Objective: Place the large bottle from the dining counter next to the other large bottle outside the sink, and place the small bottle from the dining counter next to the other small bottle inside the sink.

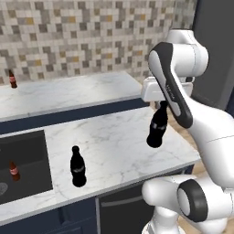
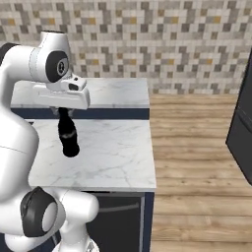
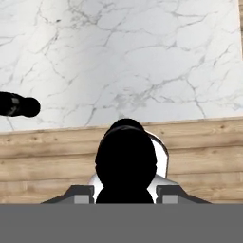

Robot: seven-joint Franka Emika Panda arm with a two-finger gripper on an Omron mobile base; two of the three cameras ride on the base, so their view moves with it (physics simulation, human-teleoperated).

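Held in the claw [image 1: 161,106] by its neck, the large bottle [image 1: 157,128] hangs clear above the counter [image 1: 119,137], its long axis near upright with the base tipped slightly toward seven o'clock in the left base view. The jaws stand partly closed on the neck. From the claw, the other large bottle [image 1: 78,166] stands upright on the same counter at about eight o'clock, well apart. Beyond it, at nine o'clock, lies the sink [image 1: 27,151], with the other small bottle [image 1: 14,171] inside. The small bottle [image 1: 12,79] remains on the dining counter [image 1: 68,91] at ten o'clock. Judged: the carry must run toward eight o'clock, then lower.
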